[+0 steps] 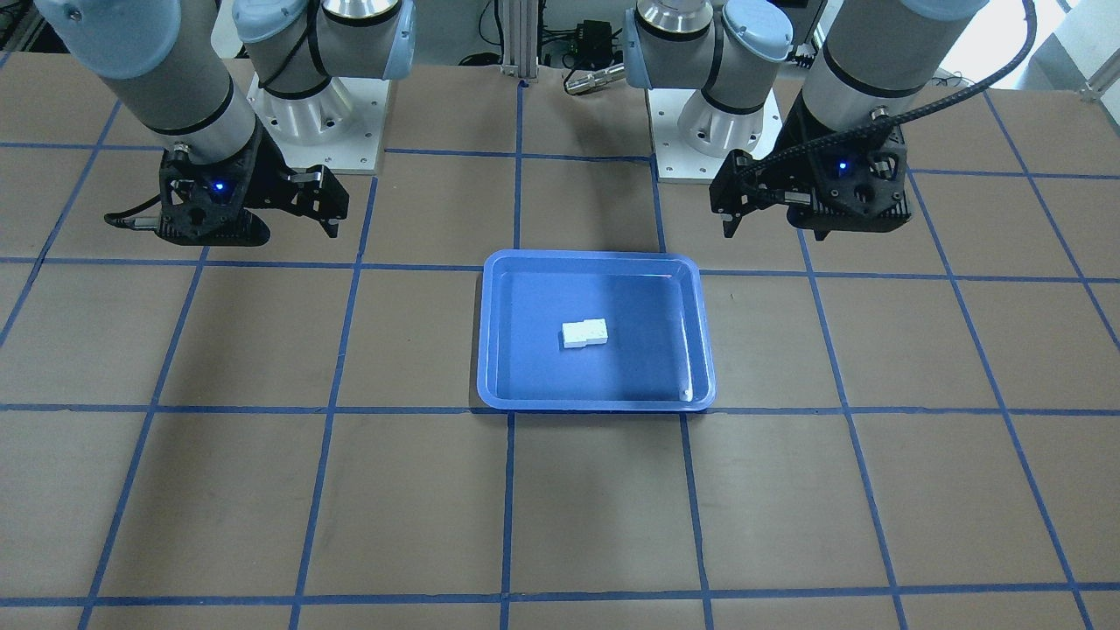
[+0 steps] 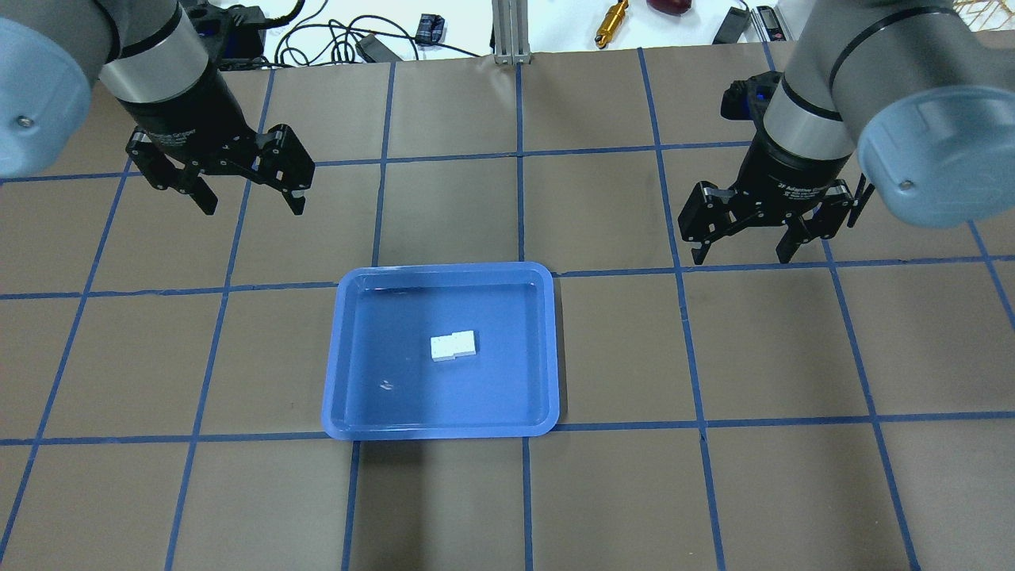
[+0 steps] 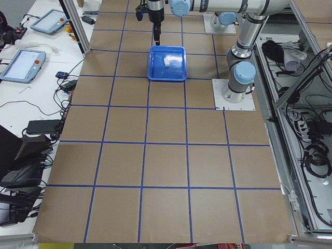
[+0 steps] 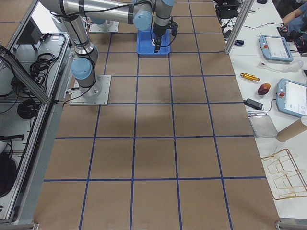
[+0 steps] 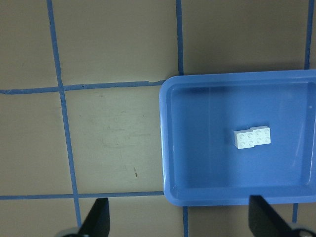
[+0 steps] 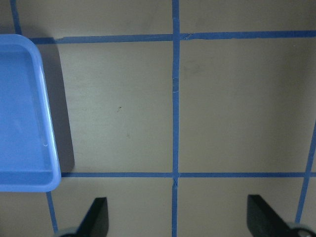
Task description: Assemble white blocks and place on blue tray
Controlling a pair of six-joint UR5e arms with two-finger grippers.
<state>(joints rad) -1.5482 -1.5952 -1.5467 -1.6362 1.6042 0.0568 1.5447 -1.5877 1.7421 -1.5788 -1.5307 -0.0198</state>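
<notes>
The two white blocks (image 2: 453,346) are joined, slightly offset, into one short bar lying near the middle of the blue tray (image 2: 349,412). They also show in the front view (image 1: 584,333) and the left wrist view (image 5: 252,138). My left gripper (image 2: 246,202) is open and empty, raised above the table to the far left of the tray. My right gripper (image 2: 741,254) is open and empty, raised above the table to the far right of the tray. The right wrist view shows only the tray's edge (image 6: 47,143).
The table is brown with a blue tape grid (image 2: 519,159). Cables, a brass tool (image 2: 610,20) and other gear lie along the far edge, beyond the mat. The arm bases (image 1: 319,114) stand at the robot's side of the table.
</notes>
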